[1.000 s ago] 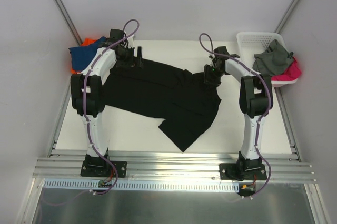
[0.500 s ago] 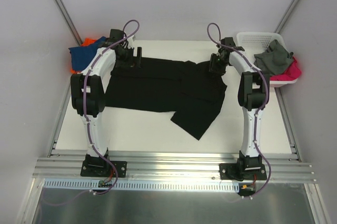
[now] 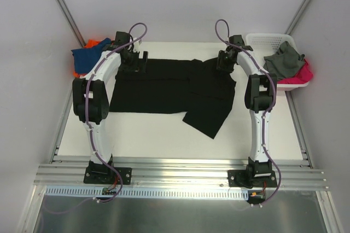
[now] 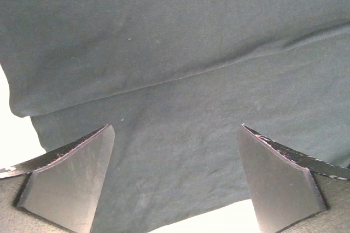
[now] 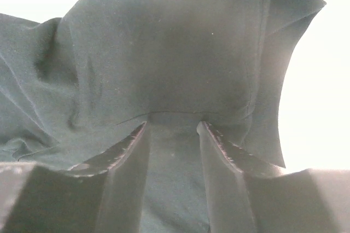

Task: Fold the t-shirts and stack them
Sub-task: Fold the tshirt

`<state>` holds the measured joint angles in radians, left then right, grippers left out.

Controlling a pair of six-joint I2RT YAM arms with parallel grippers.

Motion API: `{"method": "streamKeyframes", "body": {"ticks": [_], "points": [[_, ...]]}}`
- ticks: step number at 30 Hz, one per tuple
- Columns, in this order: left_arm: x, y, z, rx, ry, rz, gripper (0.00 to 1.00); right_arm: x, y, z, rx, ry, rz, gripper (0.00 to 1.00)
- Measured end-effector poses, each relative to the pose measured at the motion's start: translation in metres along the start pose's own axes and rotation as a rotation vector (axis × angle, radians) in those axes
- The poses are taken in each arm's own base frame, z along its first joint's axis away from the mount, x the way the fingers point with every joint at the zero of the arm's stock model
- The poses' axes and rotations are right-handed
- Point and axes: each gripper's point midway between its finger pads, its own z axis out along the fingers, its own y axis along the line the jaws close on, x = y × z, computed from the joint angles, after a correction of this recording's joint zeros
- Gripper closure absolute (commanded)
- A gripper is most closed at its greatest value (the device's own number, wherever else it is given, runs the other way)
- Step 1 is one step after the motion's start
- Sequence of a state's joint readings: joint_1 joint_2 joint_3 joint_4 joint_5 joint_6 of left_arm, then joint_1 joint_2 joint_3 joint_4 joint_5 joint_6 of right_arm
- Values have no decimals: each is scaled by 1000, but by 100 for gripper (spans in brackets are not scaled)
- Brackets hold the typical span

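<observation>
Across the far half of the table [image 3: 142, 134], the black t-shirt [image 3: 164, 85] lies spread flat, one flap trailing toward the near side. The left gripper [image 4: 175, 134] hangs over its far-left edge, fingers wide apart, holding nothing. The right gripper [image 5: 172, 126] is partly open on the cloth at the far-right edge. The blue t-shirt [image 3: 85, 59] and the orange t-shirt [image 3: 93, 42] sit heaped at the far-left corner.

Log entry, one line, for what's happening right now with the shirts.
black t-shirt: spread out, unfolded | left gripper: open above far-left edge | right gripper: partly open on far-right edge | blue t-shirt: heaped far left
</observation>
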<state>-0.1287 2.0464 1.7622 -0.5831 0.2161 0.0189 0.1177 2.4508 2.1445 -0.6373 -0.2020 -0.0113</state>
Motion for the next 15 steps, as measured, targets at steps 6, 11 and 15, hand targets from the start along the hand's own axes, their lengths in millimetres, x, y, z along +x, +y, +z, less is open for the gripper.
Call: {"method": "streamKeyframes", "body": {"ticks": [6, 11, 15], "points": [[-1, 6, -22, -65, -31, 8, 1, 13, -2, -19, 15, 12, -2, 1], [23, 8, -64, -83, -39, -11, 5, 31, 12, -84, 3, 17, -19, 3], [49, 9, -95, -95, -44, -25, 10, 52, 37, -146, -47, -17, -26, 5]]}}
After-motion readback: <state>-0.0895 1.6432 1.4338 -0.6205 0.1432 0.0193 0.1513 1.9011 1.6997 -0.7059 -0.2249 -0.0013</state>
